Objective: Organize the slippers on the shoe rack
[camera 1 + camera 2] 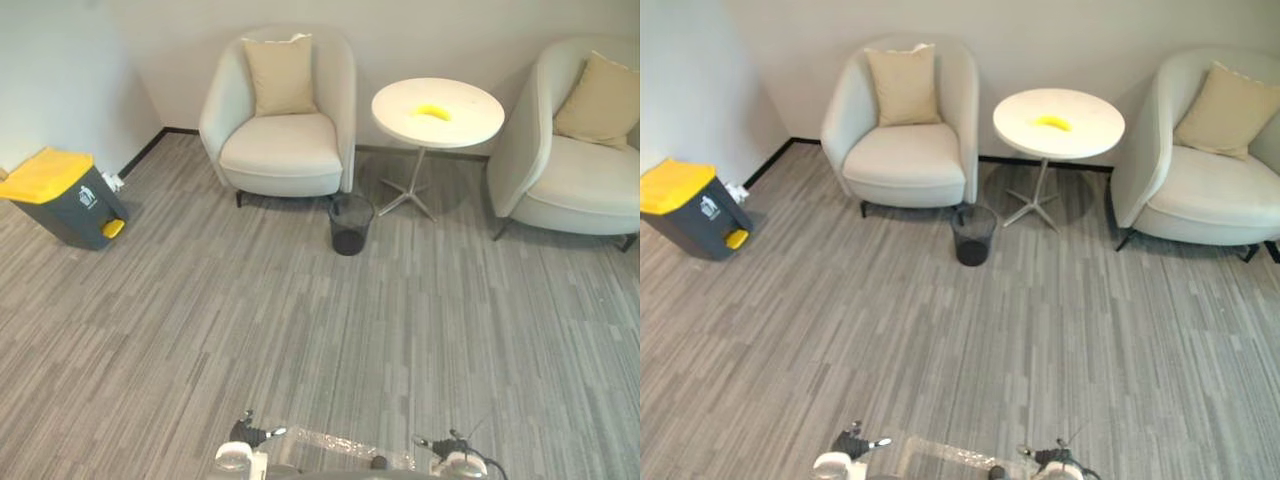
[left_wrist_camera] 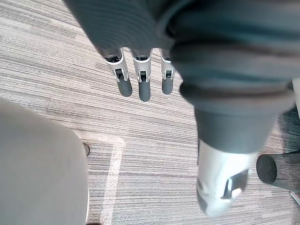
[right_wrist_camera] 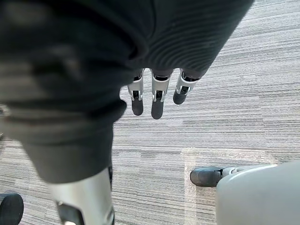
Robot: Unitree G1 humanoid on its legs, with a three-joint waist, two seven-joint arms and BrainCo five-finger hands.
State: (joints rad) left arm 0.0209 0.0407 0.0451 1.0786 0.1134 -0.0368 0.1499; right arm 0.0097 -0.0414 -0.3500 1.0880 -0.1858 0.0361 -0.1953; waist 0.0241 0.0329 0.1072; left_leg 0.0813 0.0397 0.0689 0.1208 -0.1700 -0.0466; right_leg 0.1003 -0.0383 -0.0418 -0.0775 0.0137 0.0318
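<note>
My left hand [image 2: 139, 82] hangs over the grey striped carpet [image 1: 300, 330], its fingers straight and its thumb [image 2: 220, 192] apart, with nothing in it. My right hand [image 3: 157, 98] hangs the same way above the carpet, fingers straight, thumb [image 3: 84, 197] to the side, and it holds nothing either. Both hands are open and touch nothing.
A cream armchair [image 1: 285, 130] with a cushion stands at the back, a second one [image 1: 580, 150] at the right. Between them is a round white table [image 1: 400, 105] bearing a yellow object [image 1: 432, 111]. A black mesh wastebasket [image 1: 350, 223] sits before it. A grey yellow-lidded bin [image 1: 65, 195] stands left.
</note>
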